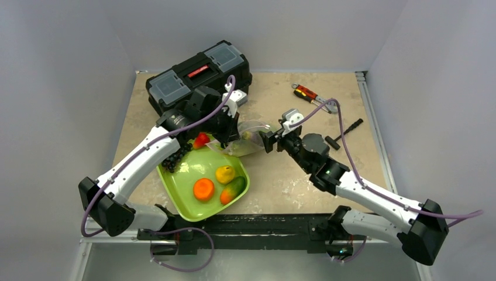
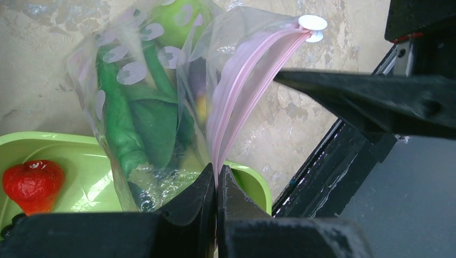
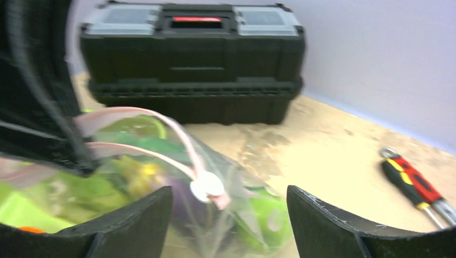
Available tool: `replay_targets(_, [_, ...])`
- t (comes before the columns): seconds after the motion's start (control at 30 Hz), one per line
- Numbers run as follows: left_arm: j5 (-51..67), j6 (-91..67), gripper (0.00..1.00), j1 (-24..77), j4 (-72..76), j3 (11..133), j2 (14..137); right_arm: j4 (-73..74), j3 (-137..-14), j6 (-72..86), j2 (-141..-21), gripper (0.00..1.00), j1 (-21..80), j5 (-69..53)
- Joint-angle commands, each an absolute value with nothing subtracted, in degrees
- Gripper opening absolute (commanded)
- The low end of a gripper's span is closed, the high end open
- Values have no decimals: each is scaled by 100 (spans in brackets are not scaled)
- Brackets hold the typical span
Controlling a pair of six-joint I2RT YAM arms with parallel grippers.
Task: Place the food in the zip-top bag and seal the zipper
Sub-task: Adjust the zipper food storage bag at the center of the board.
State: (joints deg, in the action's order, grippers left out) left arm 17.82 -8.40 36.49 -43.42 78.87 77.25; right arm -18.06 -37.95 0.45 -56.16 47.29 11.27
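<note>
The task is looking partly done. The zip-top bag (image 1: 250,139) is hanging just above the worktop (image 1: 292,175), between the two arms and beside the far edge of the lime-green tray (image 1: 188,175). It is already holding several green pieces (image 2: 121,123) and something purple (image 2: 198,75), blurred through the crinkly plastic.

The left hand (image 2: 216,180) is pinching one end of the zipper (image 2: 236,97), its jaws closed tight on the pink strip. The right hand (image 3: 228,201) is moving in at the other end, open but starting to close. Its fingers are on either side of the white slider tab (image 3: 207,188) without touching it.

In the right wrist view the two pink strips are spreading apart away from the tab, so the mouth is probably not sealed yet.

More food is lying in the tray:
- an orange (image 1: 203,188);
- a yellow fruit (image 1: 224,174);
- a green-and-orange fruit (image 1: 233,188);
- dark grapes (image 1: 174,159) at the rim;
- a red fruit (image 1: 200,139) at the far corner, partly hidden by the left arm.

Judging from this, either those pieces are waiting to go in, or the sealing is starting early; the pictures are not settling which.

A closed black toolbox (image 1: 199,76) is sitting behind the bag, its contents unseen. A red-handled tool (image 1: 306,92) is lying well apart on the far right.
</note>
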Motion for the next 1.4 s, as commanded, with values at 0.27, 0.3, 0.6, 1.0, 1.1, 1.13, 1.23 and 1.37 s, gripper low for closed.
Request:
replay_targets(0.27, [2124, -862, 0, 3621, -4211, 8095, 7699, -1620, -4324, -1480, -5786, 38, 4834, 1139])
replay_targets(0.3, [2134, -861, 0, 3621, -4218, 8095, 7701, -1697, -4284, -1525, -5751, 37, 4842, 1071])
replay_targets(0.6, [2273, -782, 0, 3621, -4216, 8086, 7674, -1617, -4506, -1648, -5882, 16, 4843, 973])
replay_targets(1.0, [2116, -349, 45, 3695, -2922, 7494, 6824, 578, -6003, -737, -5713, 0, 4835, 94])
replay_targets(1.1, [1769, -246, 49, 3842, -2510, 7511, 6654, 1060, -6395, -683, -5910, 0, 4834, 18])
replay_targets(1.13, [1723, -168, 51, 3925, -2343, 7483, 6578, 1263, -6569, -686, -6030, 0, 4834, -88])
replay_targets(1.23, [1607, 513, 57, 4277, -1649, 7199, 6341, 1726, -7046, -702, -6162, 0, 4834, -185])
replay_targets(1.37, [1730, 1416, 72, 4751, -462, 6427, 5948, 2080, -7428, -814, -6221, 0, 4834, -284])
